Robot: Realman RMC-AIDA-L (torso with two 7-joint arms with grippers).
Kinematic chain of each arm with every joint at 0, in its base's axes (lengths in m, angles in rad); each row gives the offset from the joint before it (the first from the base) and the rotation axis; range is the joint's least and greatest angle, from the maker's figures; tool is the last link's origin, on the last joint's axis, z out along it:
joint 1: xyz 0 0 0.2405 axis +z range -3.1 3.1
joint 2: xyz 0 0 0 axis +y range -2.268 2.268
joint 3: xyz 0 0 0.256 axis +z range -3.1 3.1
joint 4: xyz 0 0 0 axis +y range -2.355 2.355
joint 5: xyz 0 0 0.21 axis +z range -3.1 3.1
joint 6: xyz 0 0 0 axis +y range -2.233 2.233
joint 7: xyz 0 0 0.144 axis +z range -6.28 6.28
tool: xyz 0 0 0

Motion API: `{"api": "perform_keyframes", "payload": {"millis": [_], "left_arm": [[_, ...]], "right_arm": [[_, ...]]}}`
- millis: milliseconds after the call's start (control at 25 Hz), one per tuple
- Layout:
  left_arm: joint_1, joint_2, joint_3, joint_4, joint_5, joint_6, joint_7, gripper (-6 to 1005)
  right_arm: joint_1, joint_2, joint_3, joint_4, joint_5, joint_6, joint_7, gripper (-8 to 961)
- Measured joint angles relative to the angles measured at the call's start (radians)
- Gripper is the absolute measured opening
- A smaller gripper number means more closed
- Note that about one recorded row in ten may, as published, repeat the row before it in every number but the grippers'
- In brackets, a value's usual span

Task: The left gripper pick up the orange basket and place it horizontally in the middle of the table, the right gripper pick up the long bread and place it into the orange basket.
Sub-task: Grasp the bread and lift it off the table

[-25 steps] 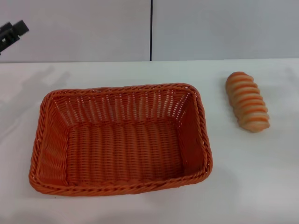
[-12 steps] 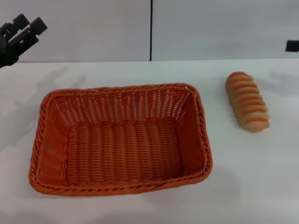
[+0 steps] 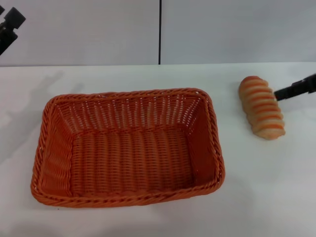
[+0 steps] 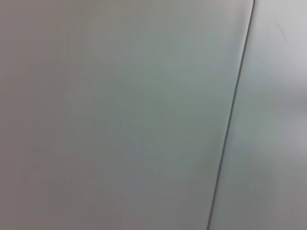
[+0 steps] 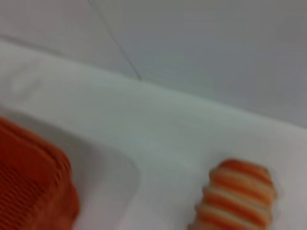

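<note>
The orange basket [image 3: 128, 145] lies lengthwise across the middle of the white table [image 3: 256, 192], empty, and nothing grips it. The long bread [image 3: 261, 106] rests on the table to the basket's right, tan with orange-brown stripes. My right gripper [image 3: 296, 89] reaches in from the right edge, its black tip just beside the bread's far side. My left gripper [image 3: 9, 24] hangs high at the far left, well away from the basket. The right wrist view shows the long bread [image 5: 237, 194] and a corner of the orange basket [image 5: 33, 187]. The left wrist view shows only wall.
A grey wall with a dark vertical seam [image 3: 159, 32] stands behind the table. Bare tabletop lies between the basket and the bread, and in front of both.
The right gripper has come in from the right edge and down to beside the bread. The left gripper has pulled back toward the upper left corner. Basket and bread have not moved.
</note>
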Motion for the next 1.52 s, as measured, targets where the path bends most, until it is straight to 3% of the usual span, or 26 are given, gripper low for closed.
{"api": "perform_keyframes", "payload": {"millis": [200, 480, 1240, 1520], "left_arm": [[0.000, 0.000, -0.002, -0.007, -0.002, -0.001, 0.004, 791], [-0.006, 0.003, -0.002, -0.025, -0.002, -0.004, 0.004, 791], [-0.006, 0.003, -0.002, -0.042, -0.001, -0.019, 0.003, 791], [-0.003, 0.003, 0.000, -0.044, -0.001, -0.019, 0.003, 791]], "right_arm": [[0.044, 0.027, -0.069, 0.059, -0.084, 0.061, 0.022, 773], [0.094, 0.047, -0.085, 0.130, -0.163, 0.110, 0.025, 773], [0.124, 0.057, -0.108, 0.196, -0.179, 0.160, 0.025, 773], [0.123, 0.063, -0.135, 0.185, -0.179, 0.151, 0.016, 709]]}}
